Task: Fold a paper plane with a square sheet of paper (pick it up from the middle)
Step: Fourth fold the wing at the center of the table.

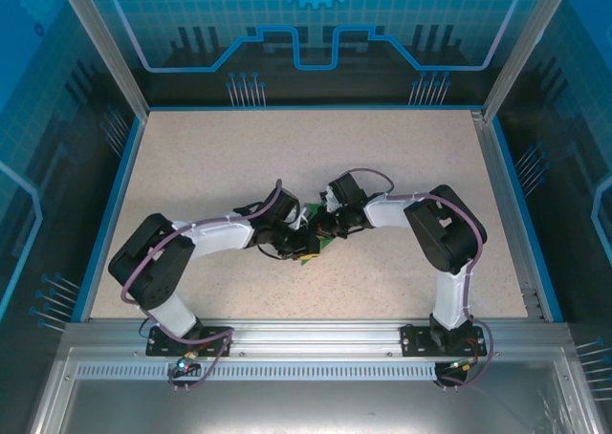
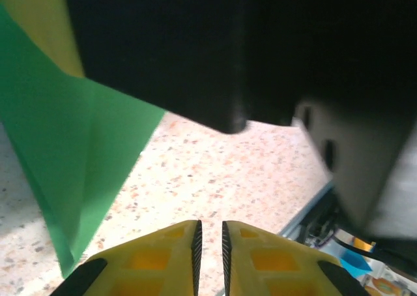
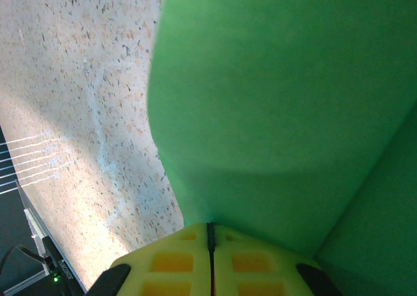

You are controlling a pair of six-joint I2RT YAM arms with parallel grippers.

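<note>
**Half-made plane held between two arms at mid-bench**

The green sheet point(image 3: 280, 100) is no longer a flat square. From the left wrist it shows at least one crease and tapers to a point, but it is not yet a slim dart. It is pinched in the right gripper point(image 3: 210, 234), whose jaws are clenched on its edge, and it fans out ahead of them, held down at the speckled bench point(image 3: 78, 81). The left gripper point(image 2: 210, 244) has its jaws barely ajar with nothing in them; the paper lies beyond them and to their left. By this reading, the pickup and the first folds are done. The narrowing folds, the centre crease and setting the plane down look to remain.
</note>
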